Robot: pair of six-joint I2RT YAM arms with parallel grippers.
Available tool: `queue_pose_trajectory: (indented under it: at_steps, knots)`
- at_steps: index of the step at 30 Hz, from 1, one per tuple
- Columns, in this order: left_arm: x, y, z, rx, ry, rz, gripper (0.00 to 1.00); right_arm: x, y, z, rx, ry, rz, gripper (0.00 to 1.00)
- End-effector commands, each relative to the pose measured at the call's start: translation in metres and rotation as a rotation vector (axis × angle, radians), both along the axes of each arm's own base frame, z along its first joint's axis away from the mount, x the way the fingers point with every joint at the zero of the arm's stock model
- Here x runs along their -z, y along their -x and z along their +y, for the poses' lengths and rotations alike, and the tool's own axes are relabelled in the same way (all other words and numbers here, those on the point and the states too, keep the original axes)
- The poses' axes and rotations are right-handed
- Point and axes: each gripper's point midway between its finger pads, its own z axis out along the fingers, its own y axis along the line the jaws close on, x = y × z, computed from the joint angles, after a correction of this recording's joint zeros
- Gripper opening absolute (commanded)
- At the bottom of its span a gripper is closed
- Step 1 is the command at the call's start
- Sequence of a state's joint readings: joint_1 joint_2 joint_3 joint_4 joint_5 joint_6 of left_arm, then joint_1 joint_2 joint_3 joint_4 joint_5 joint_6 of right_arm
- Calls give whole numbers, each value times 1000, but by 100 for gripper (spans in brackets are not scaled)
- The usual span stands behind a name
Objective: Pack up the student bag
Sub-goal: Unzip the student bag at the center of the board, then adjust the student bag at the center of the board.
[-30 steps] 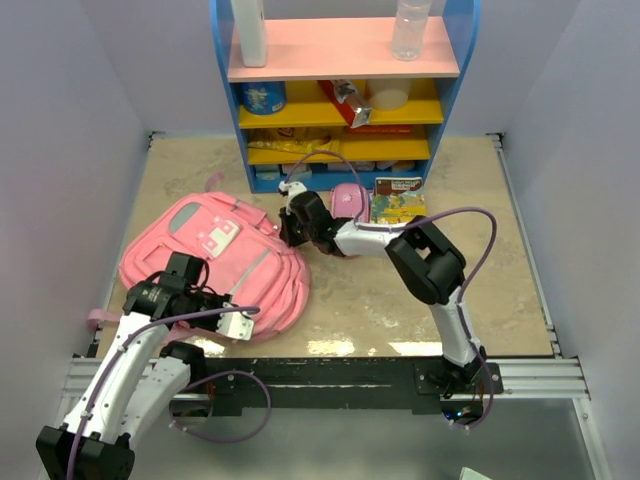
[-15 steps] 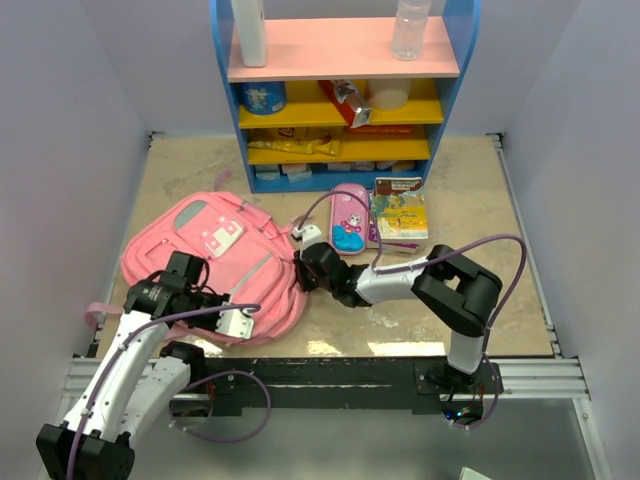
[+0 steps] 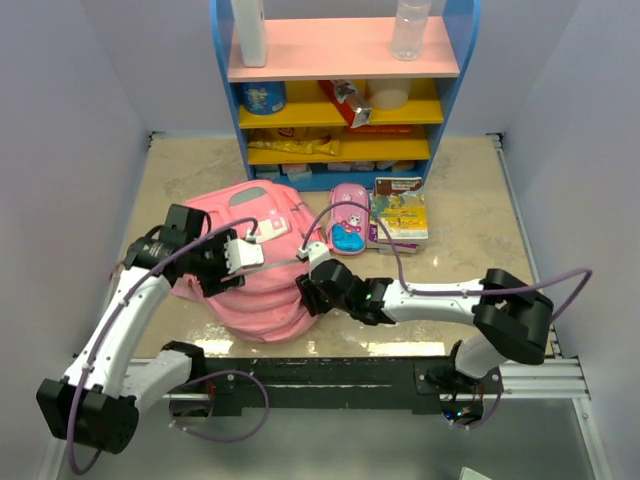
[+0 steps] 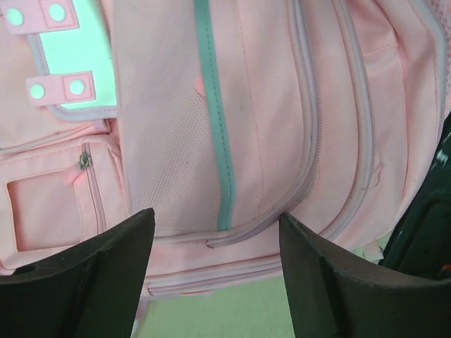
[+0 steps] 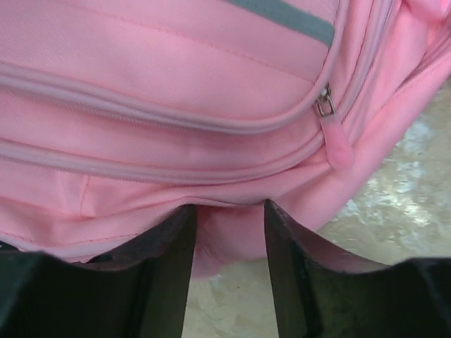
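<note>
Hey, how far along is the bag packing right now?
Barely started. The student bag looks zipped shut; the pencil case and book sit outside it. In hand: left gripper open above the bag, right gripper at its edge. Left: unzipping, loading.

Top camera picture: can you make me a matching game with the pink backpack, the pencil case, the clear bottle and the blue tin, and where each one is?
Things:
1. student bag
2. pencil case
3. clear bottle
4. blue tin

Places:
A. on the top pink shelf
B. on the table, just left of the picture book
C. left end of the upper yellow shelf
D. on the table, left side

Pairs: 1-D, 2-B, 3-A, 4-C
</note>
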State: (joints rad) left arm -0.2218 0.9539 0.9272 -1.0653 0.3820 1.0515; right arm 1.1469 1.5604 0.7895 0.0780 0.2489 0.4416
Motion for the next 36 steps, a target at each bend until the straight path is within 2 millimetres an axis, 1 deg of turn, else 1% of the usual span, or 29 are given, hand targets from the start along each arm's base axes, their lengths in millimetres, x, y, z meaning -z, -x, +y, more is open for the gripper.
queue_pose_trajectory:
  at_steps: [1, 2, 3, 5, 6, 7, 8, 9, 10, 12, 13, 15, 16, 18, 19, 20, 22, 24, 25, 26, 27, 28, 29, 30, 31, 32, 33, 35, 36]
  knots:
    - [-52, -57, -41, -57, 244, -139, 75, -46, -44, -18, 44, -45, -32, 51]
    - [-51, -58, -42, -51, 247, -136, 75, -51, -53, -21, 47, -49, -44, 53]
    - [-48, -57, -41, -37, 238, -142, 75, -60, -71, -24, 78, -68, -60, 53]
    - [-37, -48, -38, -3, 207, -127, 75, -63, -87, -25, 84, -76, -61, 53]
    - [-33, -46, -35, 25, 179, -138, 75, -76, -107, -25, 111, -109, -86, 53]
    - [-27, -46, -30, 23, 145, -138, 75, -69, -116, -24, 116, -98, -77, 53]
    - [-21, -44, -26, 27, 119, -129, 74, -69, -125, -24, 120, -97, -88, 52]
    - [-10, -37, -20, 41, 80, -100, 72, -78, -141, -21, 126, -129, -104, 51]
    - [-4, -36, -12, 29, 35, -91, 70, -61, -148, -18, 118, -106, -77, 50]
    - [8, -29, -1, 22, -14, -59, 68, -62, -159, -5, 90, -124, -64, 47]
    - [12, -30, 11, -11, -50, -62, 68, -50, -157, 2, 54, -118, -34, 47]
    - [21, -35, 29, -63, -89, -84, 69, -48, -158, 12, 29, -149, -27, 47]
    - [24, -42, 51, -143, -135, -102, 72, -45, -157, 14, 35, -153, -17, 47]
    - [30, -56, 71, -232, -169, -151, 73, -36, -157, 14, 38, -144, -4, 47]
    - [31, -62, 87, -307, -203, -173, 72, -35, -158, 13, 42, -144, -9, 47]
    - [29, -73, 91, -341, -201, -207, 71, -34, -158, 14, 41, -147, -8, 47]
    - [22, -79, 89, -385, -165, -215, 70, -33, -158, 14, 45, -154, -5, 47]
    - [6, -97, 90, -469, -115, -278, 69, -36, -159, 16, 41, -163, -10, 47]
    - [2, -103, 101, -527, -144, -310, 67, -37, -158, 17, 43, -171, -11, 45]
    - [0, -111, 104, -565, -142, -312, 64, -37, -157, 16, 39, -175, -11, 45]
    - [1, -112, 104, -568, -148, -293, 56, -42, -156, 17, 32, -186, -16, 44]
    - [1, -111, 90, -518, -87, -254, 55, -44, -155, 16, 32, -189, -15, 42]
    - [-10, -102, 75, -474, -31, -204, 56, -41, -150, 15, 21, -193, 0, 40]
    - [-18, -97, 62, -436, 30, -183, 63, -46, -147, 15, 14, -203, -4, 39]
    - [-29, -90, 34, -343, 153, -159, 68, -45, -144, 14, 15, -213, 8, 38]
    - [-42, -78, 19, -299, 199, -137, 74, -40, -138, 13, 5, -224, 24, 37]
    - [-46, -67, -10, -203, 228, -114, 84, -38, -134, 14, 3, -233, 33, 36]
    - [-41, -46, -39, -101, 231, -54, 93, -29, -126, 14, 7, -260, 74, 34]
    - [-39, -33, -61, -20, 239, -29, 98, -26, -123, 15, 4, -268, 93, 32]
